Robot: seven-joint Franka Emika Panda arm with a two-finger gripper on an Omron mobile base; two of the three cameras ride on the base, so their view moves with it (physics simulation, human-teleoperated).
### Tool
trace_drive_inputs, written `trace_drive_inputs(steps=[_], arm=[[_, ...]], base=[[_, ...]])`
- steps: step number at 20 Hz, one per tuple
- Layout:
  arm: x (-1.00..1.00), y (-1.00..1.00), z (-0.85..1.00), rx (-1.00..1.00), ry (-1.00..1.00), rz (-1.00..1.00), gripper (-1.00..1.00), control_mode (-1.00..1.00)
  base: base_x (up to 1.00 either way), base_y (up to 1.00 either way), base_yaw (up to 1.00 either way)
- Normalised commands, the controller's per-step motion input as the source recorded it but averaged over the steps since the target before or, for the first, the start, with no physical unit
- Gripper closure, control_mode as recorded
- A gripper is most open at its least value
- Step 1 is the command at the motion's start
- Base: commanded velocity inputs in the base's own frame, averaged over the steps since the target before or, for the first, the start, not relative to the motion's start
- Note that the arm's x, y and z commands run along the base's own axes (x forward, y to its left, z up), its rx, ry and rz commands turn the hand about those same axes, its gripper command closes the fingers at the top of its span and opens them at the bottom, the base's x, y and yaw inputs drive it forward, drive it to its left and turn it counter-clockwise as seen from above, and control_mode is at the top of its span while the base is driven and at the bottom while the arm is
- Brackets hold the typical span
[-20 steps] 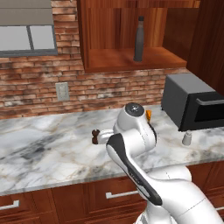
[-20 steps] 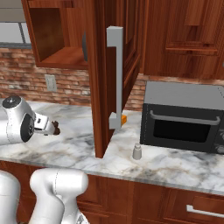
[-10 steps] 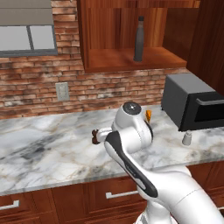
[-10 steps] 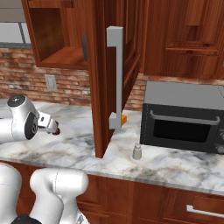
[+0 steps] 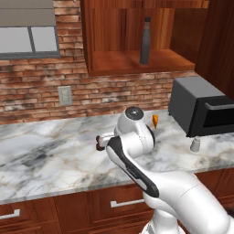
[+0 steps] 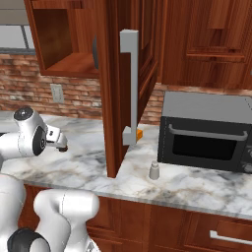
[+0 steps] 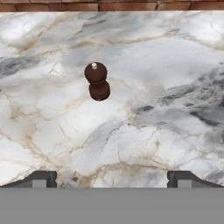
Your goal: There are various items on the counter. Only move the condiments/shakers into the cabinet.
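In the hand view a dark brown pepper mill (image 7: 97,82) stands upright on the white marble counter (image 7: 166,65). My gripper (image 7: 112,178) hangs above and short of it, open, with nothing between its fingertips (image 7: 41,178). From the left base view my arm covers most of the pepper mill (image 5: 99,143). A tall dark bottle (image 5: 145,40) stands on the shelf of the red-brown cabinet (image 5: 137,61). A pale grey shaker (image 5: 195,144) stands on the counter in front of the microwave, and the same shaker (image 6: 154,171) appears in the right base view. An orange wedge (image 5: 155,119) lies further back.
A black microwave (image 5: 201,112) sits at the counter's right end. The open cabinet door (image 6: 115,83) with its grey handle (image 6: 129,83) juts out over the counter between my arm and the microwave (image 6: 204,138). A brick wall with an outlet (image 5: 65,95) backs the counter.
My arm has swung slightly to the right and the hand has moved closer to the pepper mill. The jaws stay open. Nothing on the counter has moved.
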Motion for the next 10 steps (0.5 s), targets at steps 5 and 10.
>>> trace_drive_inputs(steps=[5,10], arm=[[0.14,0.21,-0.19,0.02,-0.08,0.02,-1.0,-1.0],[0.17,0.17,-0.26,0.0,-0.04,0.02,-1.0,-1.0]], base=[[0.0,0.0,0.0],[0.0,0.0,0.0]])
